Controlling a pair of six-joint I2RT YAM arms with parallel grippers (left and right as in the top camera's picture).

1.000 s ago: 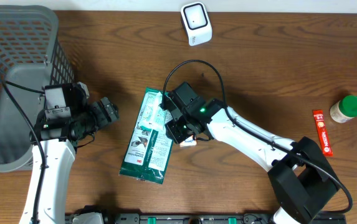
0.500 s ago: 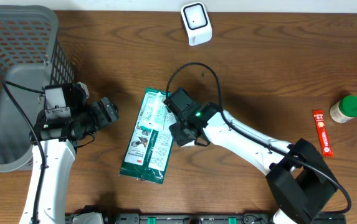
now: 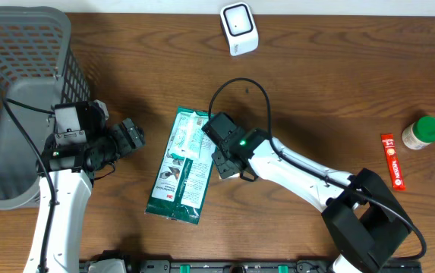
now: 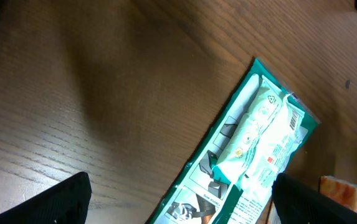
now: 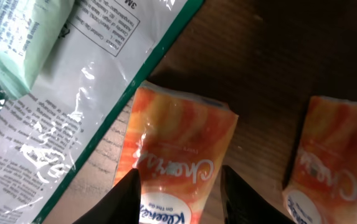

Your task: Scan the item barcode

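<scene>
- Wooden table (image 3: 323,68) all round, and the white barcode scanner (image 3: 237,28) sits at its far edge, well apart from where I'm working.
- Right gripper (image 5: 179,176) is down over an orange Kleenex tissue pack (image 5: 177,149), fingers (image 5: 127,194) still above it, not yet against its two long sides. That doesn't look like a pinch to me yet.
- The pack is soft, so my first worry is that it buckles or slides out on the lift.
- It's touching the edge of the green 3M package (image 3: 181,168). If a fingertip catches that film, the package gets dragged along.
- A second Kleenex pack (image 5: 335,155) lies just beside it, so any sideways swing could knock that one.
- I can't see a barcode on the face showing. If I carry the pack over as it lies, I may show the scanner the wrong side and get no read.
- The black cable (image 3: 240,79) loops high over the right arm, and a long reach toward the scanner could tighten or snag it.
- Left gripper (image 3: 132,136) hangs beside the green package with its fingers (image 4: 66,200) spread wide and nothing between them. It's idle, though close enough to clip the package if I move it carelessly.
</scene>
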